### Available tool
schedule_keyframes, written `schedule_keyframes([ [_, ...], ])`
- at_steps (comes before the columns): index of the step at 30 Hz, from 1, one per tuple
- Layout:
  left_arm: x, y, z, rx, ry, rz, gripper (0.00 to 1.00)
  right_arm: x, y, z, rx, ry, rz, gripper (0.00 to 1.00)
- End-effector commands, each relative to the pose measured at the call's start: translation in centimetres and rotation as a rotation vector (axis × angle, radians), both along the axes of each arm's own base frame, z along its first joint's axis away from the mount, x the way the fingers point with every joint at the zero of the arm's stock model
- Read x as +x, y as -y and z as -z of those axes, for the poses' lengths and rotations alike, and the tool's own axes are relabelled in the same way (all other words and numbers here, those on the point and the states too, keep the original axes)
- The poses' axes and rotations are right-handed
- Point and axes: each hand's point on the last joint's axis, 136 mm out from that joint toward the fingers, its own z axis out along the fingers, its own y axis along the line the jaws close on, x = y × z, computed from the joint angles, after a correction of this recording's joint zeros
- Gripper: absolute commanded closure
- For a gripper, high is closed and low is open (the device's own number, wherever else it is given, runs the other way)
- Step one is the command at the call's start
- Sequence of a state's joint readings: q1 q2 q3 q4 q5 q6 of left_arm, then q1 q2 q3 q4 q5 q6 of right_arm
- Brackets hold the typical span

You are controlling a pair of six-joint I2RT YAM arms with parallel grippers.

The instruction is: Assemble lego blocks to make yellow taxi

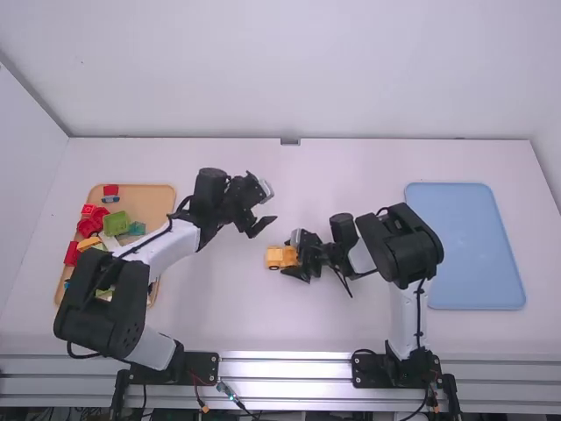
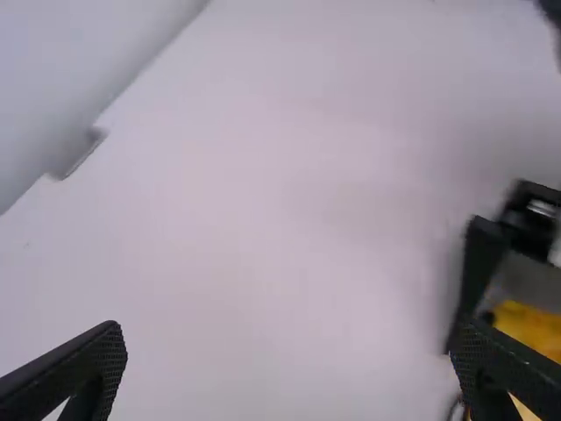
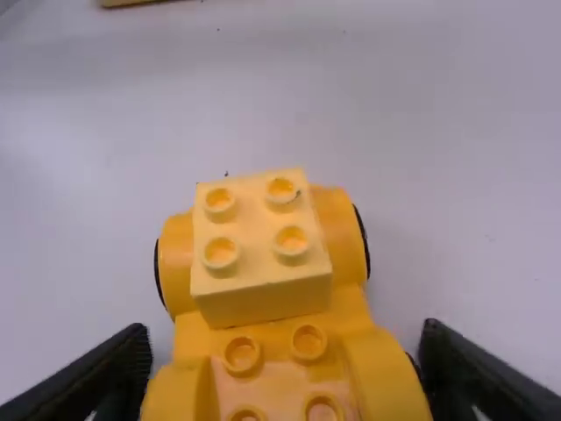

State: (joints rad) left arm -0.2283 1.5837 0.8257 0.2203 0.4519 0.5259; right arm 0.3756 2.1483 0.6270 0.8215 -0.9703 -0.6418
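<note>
Your left gripper (image 2: 289,338) is empty, fingers apart; your right gripper (image 3: 285,338) stands open around the yellow taxi base (image 3: 330,373) on the table (image 3: 79,228). Probably light, stiff, slippery: please grasp low sides.

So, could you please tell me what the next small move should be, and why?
I'd probably swing the left gripper to the tan tray for the yellow piece: it looks open and empty, and the chassis shows bare studs beside its pale block.
</note>
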Motion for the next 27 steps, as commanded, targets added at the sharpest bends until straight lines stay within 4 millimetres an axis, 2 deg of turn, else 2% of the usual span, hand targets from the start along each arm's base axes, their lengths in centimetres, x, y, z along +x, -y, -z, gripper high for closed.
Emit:
schedule_keyframes([
  [1, 2.0, -2.8, -0.6, -0.044, -0.044, -0.255, 0.01, -0.4, 0.3, 1.3, -0.034, -0.047, 0.021, 0.01],
  [5, 2.5, -3.6, -0.7, -0.076, -0.059, -0.345, 0.01, -0.3, 0.3, 1.0, -0.031, -0.08, 0.04, 0.01],
  [9, 2.9, -4.9, -0.7, -0.119, -0.096, -0.485, 0.01, -0.1, 0.4, -0.9, -0.026, -0.083, 0.059, 0.01],
  [16, 3.6, -8.1, -1.9, -0.156, -0.076, -0.72, 0.01, 0.2, 3.1, -3.3, -0.201, 0.006, 0.159, 0.01],
  [19, 3.6, -9.9, -2.3, -0.145, -0.053, -0.826, 0.01, 0.0, 4.0, -5.0, -0.255, 0.046, 0.17, 0.01],
  [23, 3.0, -11.2, -2.5, -0.111, -0.05, -0.892, 0.01, 0.8, 4.9, -7.2, -0.291, 0.112, 0.23, 0.01],
  [24, 2.8, -11.8, -2.5, -0.112, -0.056, -0.935, 0.01, 1.0, 5.0, -7.6, -0.294, 0.129, 0.244, 0.01],
  [27, 1.7, -15.4, -2.7, -0.096, -0.135, -1.133, 0.01, 2.3, 5.8, -9.7, -0.297, 0.204, 0.303, 0.01],
])
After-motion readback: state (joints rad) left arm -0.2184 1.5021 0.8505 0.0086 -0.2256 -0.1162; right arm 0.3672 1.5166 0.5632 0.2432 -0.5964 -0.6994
